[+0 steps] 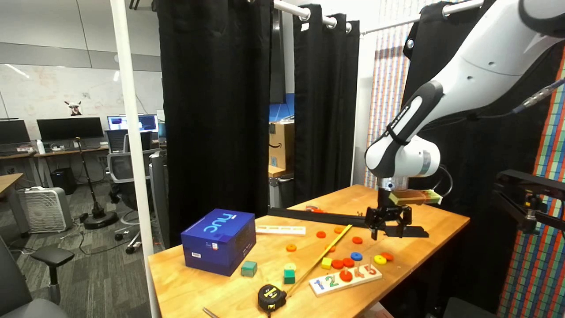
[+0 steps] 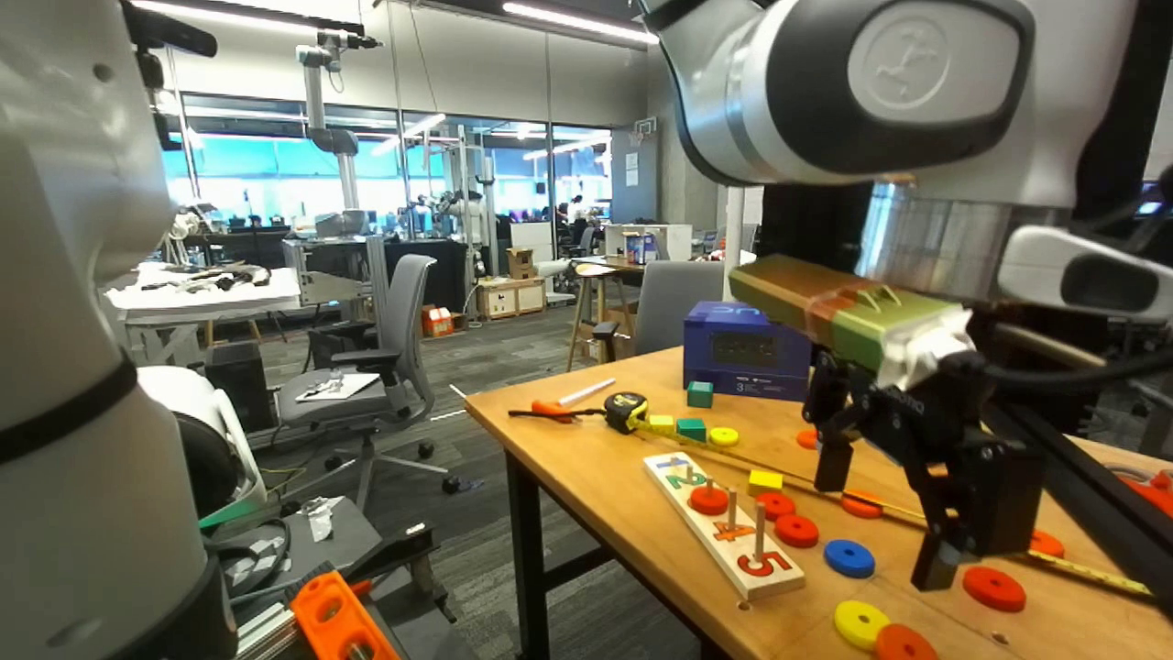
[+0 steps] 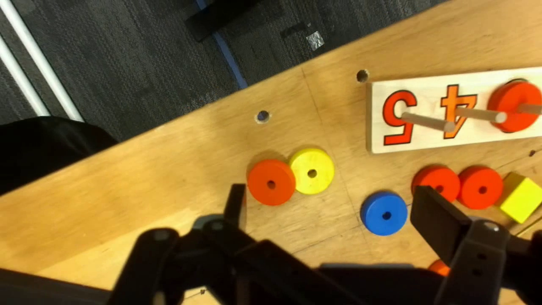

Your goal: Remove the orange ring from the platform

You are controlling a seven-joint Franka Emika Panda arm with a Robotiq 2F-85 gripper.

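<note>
My fingers (image 3: 440, 224) stand released above the counter (image 3: 169, 169); wrist view, two o'clock from them: orange ring (image 3: 513, 95) around a peg (image 3: 531, 109) on the board (image 3: 430, 101).

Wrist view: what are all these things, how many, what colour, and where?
Flat wooden table: one, light brown, middle
Rectangular wooden platform: one, pale with painted digits, upper right
Thin wooden pegs: three, pale, on the platform
Round orange ring: one, orange-red, around rightmost peg
Loose round rings: six, four red-orange, one yellow, one blue, on the table
Rectangular block: one, yellow, right edge
Thin measuring tape: one, yellow, right edge
Larger round holes: two, dark, near table edge
Carpeted floor: one, grey with blue strip, top left
Shiny scrap: one, silvery, top centre
Slim poles: two, white, top left
Large unclear shapes: three, black, picture edges
Robot's gripper: one, black, bottom, jaws apart
</note>
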